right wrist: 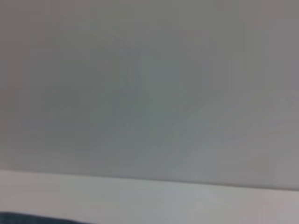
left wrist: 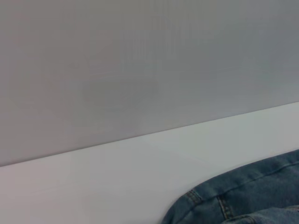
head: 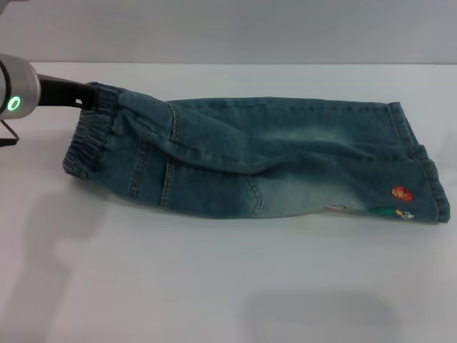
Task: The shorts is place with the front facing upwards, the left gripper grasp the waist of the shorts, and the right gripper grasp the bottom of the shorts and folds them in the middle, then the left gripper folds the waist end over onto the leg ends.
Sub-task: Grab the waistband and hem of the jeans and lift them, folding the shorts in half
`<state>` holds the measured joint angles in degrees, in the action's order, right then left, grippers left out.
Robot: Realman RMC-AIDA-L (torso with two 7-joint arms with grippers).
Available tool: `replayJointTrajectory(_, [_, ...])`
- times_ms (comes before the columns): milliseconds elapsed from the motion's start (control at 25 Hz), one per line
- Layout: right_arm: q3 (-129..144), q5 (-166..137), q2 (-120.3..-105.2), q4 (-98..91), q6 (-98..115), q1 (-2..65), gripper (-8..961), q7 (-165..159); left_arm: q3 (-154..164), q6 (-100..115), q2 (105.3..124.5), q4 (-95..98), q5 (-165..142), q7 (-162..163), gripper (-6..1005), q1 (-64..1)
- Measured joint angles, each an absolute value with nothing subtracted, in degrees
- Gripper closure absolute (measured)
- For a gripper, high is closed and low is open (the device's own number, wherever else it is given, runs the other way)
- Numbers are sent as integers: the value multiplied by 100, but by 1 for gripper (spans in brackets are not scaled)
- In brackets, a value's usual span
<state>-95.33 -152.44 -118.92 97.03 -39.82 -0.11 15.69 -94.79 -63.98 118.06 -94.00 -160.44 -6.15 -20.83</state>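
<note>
Head view: shorts [head: 257, 161] lie folded on a white table [head: 214, 286] before a grey wall [head: 228, 28]; left claw [head: 84, 96] clamped on their waist.

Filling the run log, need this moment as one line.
stage: lengthwise fold done | shorts: folded, waist end held up off table | left gripper: at waistband | right gripper: out of view | leg ends: on robot's right

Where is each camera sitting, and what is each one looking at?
Head view: on the robot's head, looking forward and down at the shorts on the white table; the left tool is at the waistband, with its arm showing.
Left wrist view: on the left arm, facing the grey wall across the table; no robot parts show.
Right wrist view: on the right arm, facing the wall; no robot parts show.
Shared: head and left wrist views both show the shorts.
</note>
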Motion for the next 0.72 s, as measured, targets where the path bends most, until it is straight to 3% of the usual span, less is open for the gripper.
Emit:
replayJointTrajectory(280, [-9781,-14599,-11885,9306,-5291,211,882,1180,-9474,-6448,11802,-9395,-16015,-619,973,-2106])
replayJointTrajectory(720, [-9923,-14897,-11905,10095,-5891,-31,841,735,-9474,-6483,11794,-9292,-16005,-668,973,-2204])
